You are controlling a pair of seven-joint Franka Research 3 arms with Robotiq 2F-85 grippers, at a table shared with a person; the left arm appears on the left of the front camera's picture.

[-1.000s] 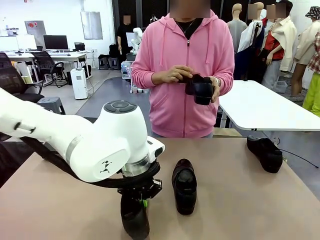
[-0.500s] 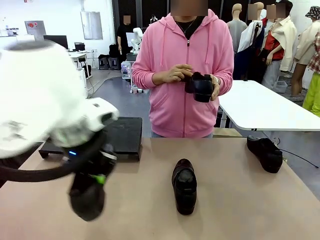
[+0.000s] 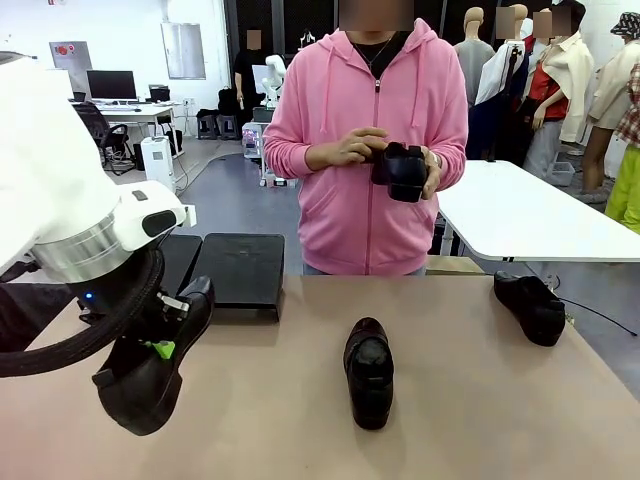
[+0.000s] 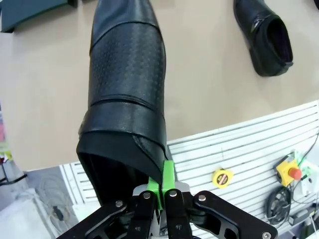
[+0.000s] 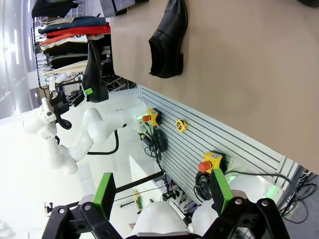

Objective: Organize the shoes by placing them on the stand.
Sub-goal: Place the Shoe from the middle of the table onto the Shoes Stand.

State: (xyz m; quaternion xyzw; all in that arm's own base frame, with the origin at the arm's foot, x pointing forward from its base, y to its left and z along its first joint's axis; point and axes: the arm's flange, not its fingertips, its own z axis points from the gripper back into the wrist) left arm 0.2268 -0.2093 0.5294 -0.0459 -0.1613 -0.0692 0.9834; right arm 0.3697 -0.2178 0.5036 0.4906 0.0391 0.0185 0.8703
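Observation:
My left gripper [image 3: 160, 345] is shut on the side rim of a black glossy shoe [image 3: 150, 365], holding it tilted above the table's near left. The left wrist view has the green pads [image 4: 168, 172] pinching that shoe [image 4: 127, 94]. The black stand [image 3: 240, 265] sits at the far left, beyond the held shoe. A second shoe [image 3: 370, 372] lies mid-table and shows again in the left wrist view [image 4: 264, 42]. A third shoe [image 3: 530, 305] lies at the far right. The person holds a fourth shoe [image 3: 402, 172] in both hands. My right gripper [image 5: 163, 194] is open with nothing between its fingers.
The person in a pink hoodie [image 3: 370, 130] stands at the far edge, behind the table's middle. A white table [image 3: 520, 215] stands behind at the right. The tan tabletop [image 3: 470, 400] lies bare between the shoes.
My left arm has lifted the shoe off the table's near middle and swung it to the left, toward the stand. The other shoes and the person's hands have stayed put.

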